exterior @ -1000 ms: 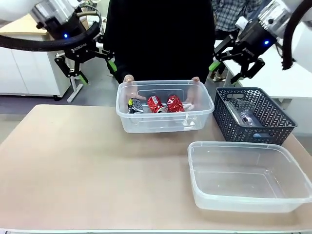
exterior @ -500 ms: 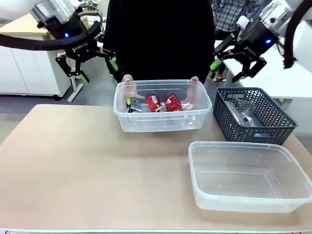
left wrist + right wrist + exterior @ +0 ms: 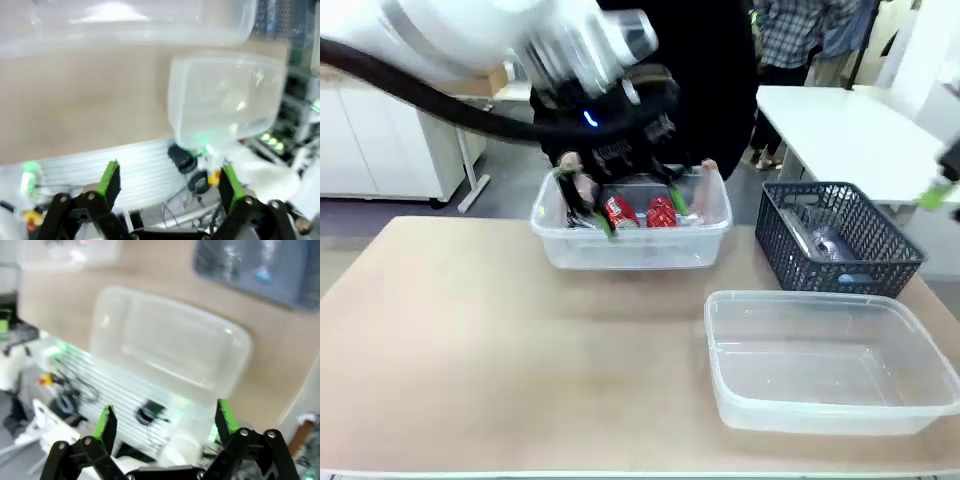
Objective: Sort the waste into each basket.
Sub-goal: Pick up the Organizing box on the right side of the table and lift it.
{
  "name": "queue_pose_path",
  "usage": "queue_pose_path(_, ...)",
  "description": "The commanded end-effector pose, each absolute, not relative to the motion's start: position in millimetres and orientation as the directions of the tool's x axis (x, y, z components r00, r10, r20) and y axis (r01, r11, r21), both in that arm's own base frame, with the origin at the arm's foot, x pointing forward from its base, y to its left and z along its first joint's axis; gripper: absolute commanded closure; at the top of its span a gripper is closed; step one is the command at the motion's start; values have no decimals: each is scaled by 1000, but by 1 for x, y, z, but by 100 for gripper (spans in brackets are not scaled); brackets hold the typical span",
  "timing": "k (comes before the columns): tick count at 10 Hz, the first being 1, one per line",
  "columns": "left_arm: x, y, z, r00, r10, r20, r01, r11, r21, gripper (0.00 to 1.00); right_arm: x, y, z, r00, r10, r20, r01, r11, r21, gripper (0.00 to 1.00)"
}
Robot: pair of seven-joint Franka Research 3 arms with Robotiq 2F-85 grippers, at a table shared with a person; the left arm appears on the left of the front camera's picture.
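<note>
A person's hands hold one clear basket at the table's far side. In it lie two red cans and a foil wrapper, partly hidden. My left gripper hangs open just in front of and above this basket, blurred. Its wrist view shows the open gripper over the table and the second, empty clear basket. That empty basket sits at the front right. My right gripper is a blur at the right edge. It stands open above the empty basket.
A dark lattice basket with clear plastic bottles stands at the far right, behind the empty basket. It also appears in the right wrist view as the dark basket. The table's left half is bare.
My left arm has swung from the upper left to the middle, in front of the held basket. My right arm has pulled away to the right edge. The person shifted the basket slightly left.
</note>
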State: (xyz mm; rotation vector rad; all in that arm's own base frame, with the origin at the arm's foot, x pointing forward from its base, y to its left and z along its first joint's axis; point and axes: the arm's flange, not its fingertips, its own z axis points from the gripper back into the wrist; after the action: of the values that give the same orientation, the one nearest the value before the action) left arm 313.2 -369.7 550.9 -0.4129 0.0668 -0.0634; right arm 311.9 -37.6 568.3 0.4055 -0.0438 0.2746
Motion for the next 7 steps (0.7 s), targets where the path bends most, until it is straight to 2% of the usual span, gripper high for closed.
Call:
queue_pose_path(1,294,-446,506,954,-101,-284,26,967,-254,0,274,-65,541,953,253,169,-287,930,229,0)
queue_pose_path(2,270,-467,485,927,-160,-340,88,972,-216,0,263,-72,535,957,229,181,-266,939,218,0)
queue_pose_path(3,276,-464,487,918,-186,-350,116,970,-212,0,263,-72,534,962,181,205,-222,955,196,0)
queue_pose_path(4,252,-453,479,954,-121,-274,41,959,-279,0,269,-71,547,956,267,120,-290,923,255,0)
queue_pose_path(7,252,-453,479,954,-121,-274,41,959,-279,0,261,-72,540,954,258,149,-287,931,226,0)
